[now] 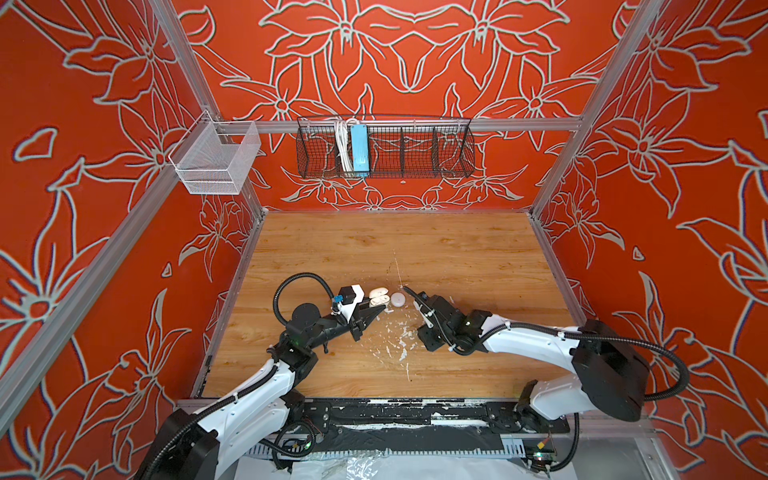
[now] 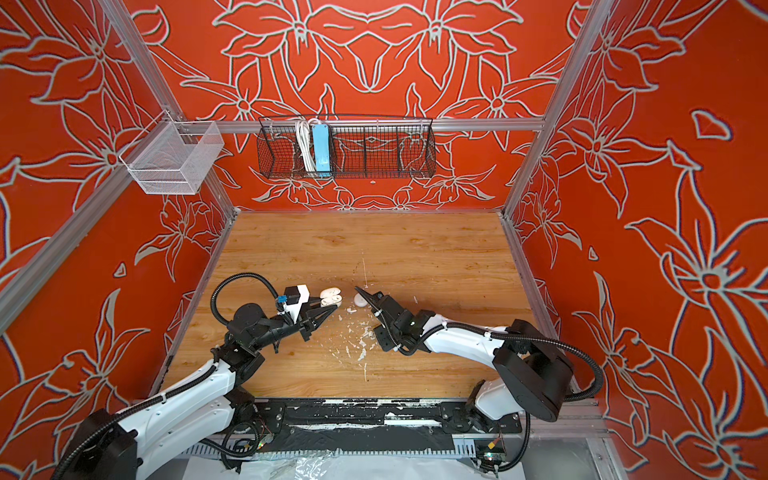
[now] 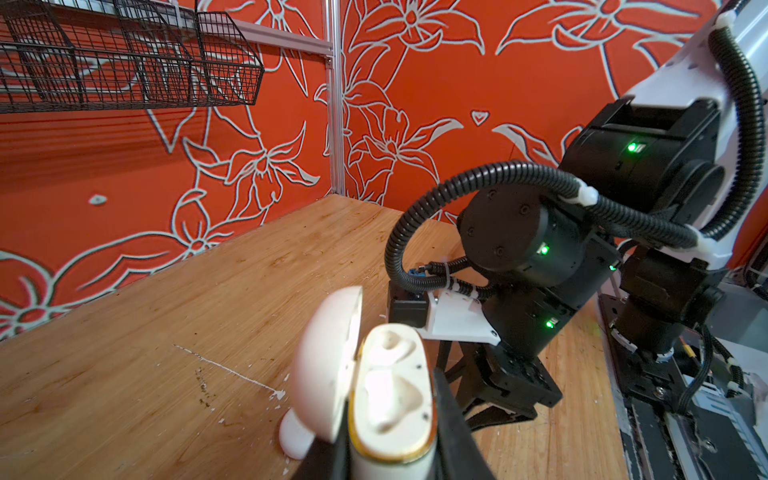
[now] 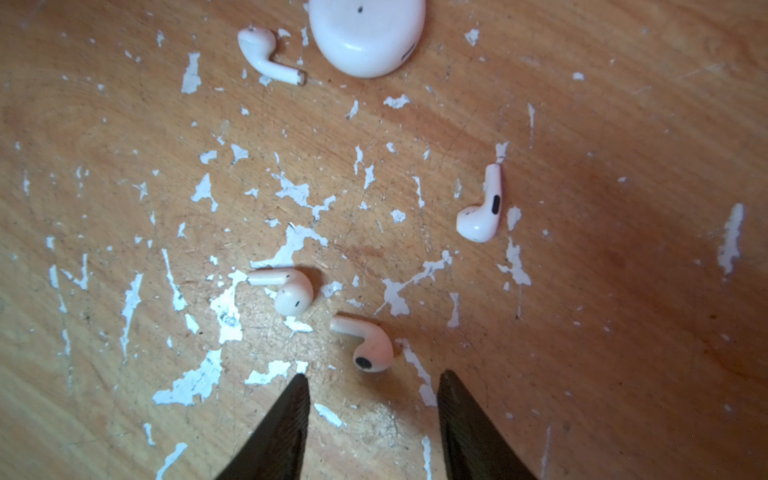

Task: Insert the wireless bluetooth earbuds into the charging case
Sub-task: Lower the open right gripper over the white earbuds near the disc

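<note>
Four earbuds (image 4: 372,347) lie by a round case (image 4: 368,37); right fingers (image 4: 282,428) spread, left fingers (image 3: 453,436) seemingly pinching the charging case (image 3: 390,399).

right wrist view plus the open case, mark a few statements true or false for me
1. Four earbuds lie loose on the table. True.
2. The right gripper is shut on an earbud. False: its jaws stand apart with nothing between them.
3. The left gripper holds the charging case with its lid flipped open. True.
4. Both slots of the charging case hold earbuds. False: both slots look empty.
5. The round white case lies open. False: it sits closed on the table, beside one earbud.
</note>
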### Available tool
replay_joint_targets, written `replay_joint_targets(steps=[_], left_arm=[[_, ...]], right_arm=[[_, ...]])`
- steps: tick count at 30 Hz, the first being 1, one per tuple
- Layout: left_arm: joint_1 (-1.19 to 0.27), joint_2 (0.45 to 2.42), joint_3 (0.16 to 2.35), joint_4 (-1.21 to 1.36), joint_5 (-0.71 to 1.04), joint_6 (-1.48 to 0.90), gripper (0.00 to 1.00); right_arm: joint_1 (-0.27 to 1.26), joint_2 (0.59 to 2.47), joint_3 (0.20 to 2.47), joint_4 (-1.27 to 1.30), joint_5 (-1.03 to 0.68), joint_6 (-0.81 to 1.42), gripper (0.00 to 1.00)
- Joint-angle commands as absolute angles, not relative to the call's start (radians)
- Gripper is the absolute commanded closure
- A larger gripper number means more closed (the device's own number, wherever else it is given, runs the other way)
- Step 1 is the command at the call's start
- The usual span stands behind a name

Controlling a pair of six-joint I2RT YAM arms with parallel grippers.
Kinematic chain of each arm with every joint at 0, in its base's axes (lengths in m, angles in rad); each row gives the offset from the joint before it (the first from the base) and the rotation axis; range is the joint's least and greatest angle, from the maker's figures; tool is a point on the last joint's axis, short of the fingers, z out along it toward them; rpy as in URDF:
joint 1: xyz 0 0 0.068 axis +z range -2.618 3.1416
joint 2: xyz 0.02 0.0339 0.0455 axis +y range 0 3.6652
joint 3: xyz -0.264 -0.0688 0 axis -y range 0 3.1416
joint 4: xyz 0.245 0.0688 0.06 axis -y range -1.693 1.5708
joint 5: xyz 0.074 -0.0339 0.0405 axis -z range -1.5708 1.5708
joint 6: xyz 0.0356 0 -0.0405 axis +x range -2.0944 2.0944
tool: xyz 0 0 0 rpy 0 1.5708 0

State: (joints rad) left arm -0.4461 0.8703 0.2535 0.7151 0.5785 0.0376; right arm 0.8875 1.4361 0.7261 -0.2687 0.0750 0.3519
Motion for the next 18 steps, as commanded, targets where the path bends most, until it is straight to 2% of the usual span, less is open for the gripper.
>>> replay_joint_targets(steps=[1,18], left_arm=[[-0.450,0.853,0.258,0.716,0.573,0.048,1.00],[-0.450,0.819,0.252,0.695,0.534,0.051,1.00]], right_arm=[[0.890,1.442,0.718,-0.314,0.110,0.368,0.49],[0.888,1.509,0.761,-0.374,0.236,0.393,0.49]])
